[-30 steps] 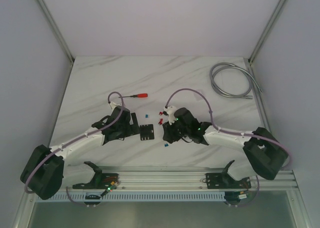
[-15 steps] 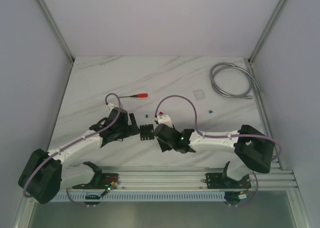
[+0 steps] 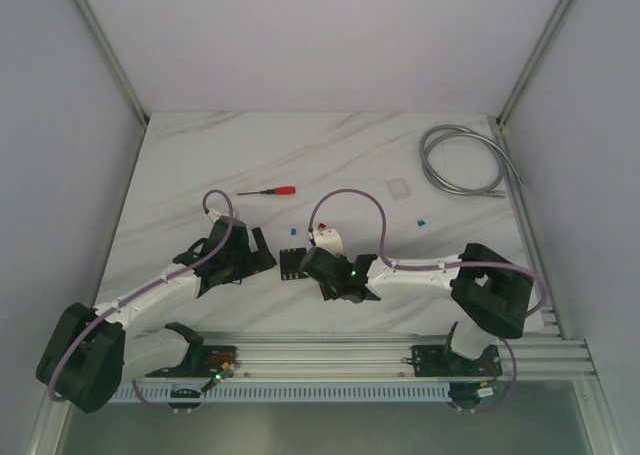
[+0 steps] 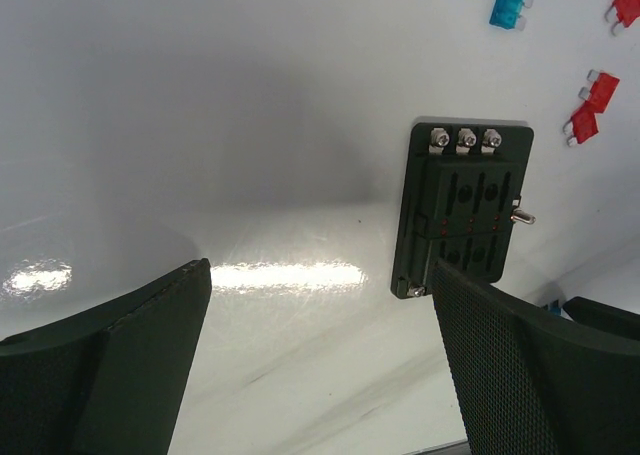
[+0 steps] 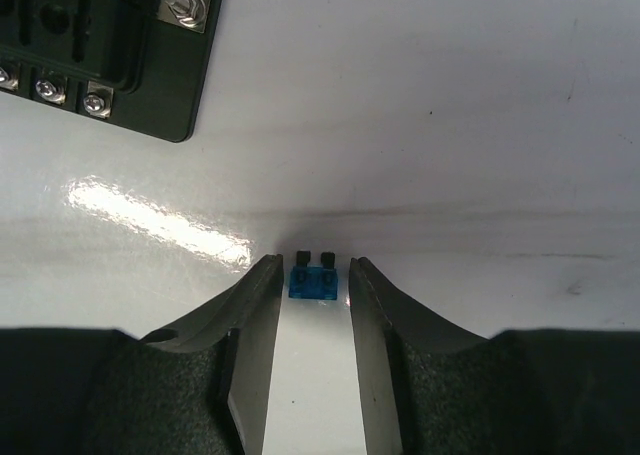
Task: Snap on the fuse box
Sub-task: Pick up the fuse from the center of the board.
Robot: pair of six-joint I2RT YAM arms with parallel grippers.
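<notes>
**R end effector brackets loose blue fuse; fuse box untouched**

R end effector (image 5: 312, 270): jaws narrowly apart, one either side of a small blue translucent blade fuse (image 5: 313, 282) lying flat on the white marbled worktop (image 5: 450, 125). Slim gaps show on both sides, so not clamped as far as the wrist view shows.

L end effector (image 4: 320, 375): jaws fully apart, holding nothing, hovering just beside the flat black square plastic fuse box (image 4: 462, 210). Box lies on the worktop btwn the two arms.

Change vs a sec ago: R arm has swung in toward the near edge and come down over this fuse. L arm eased back slightly; box hasn't moved.

Judgement: prob. still at fuse-loading, pick abt to close; snap-on not begun.

Box slots: dark with faint red specks, can't tell if any fuses are seated. Small clear square lid (image 3: 398, 187) sits well apart at far right, nothing in it.
</notes>
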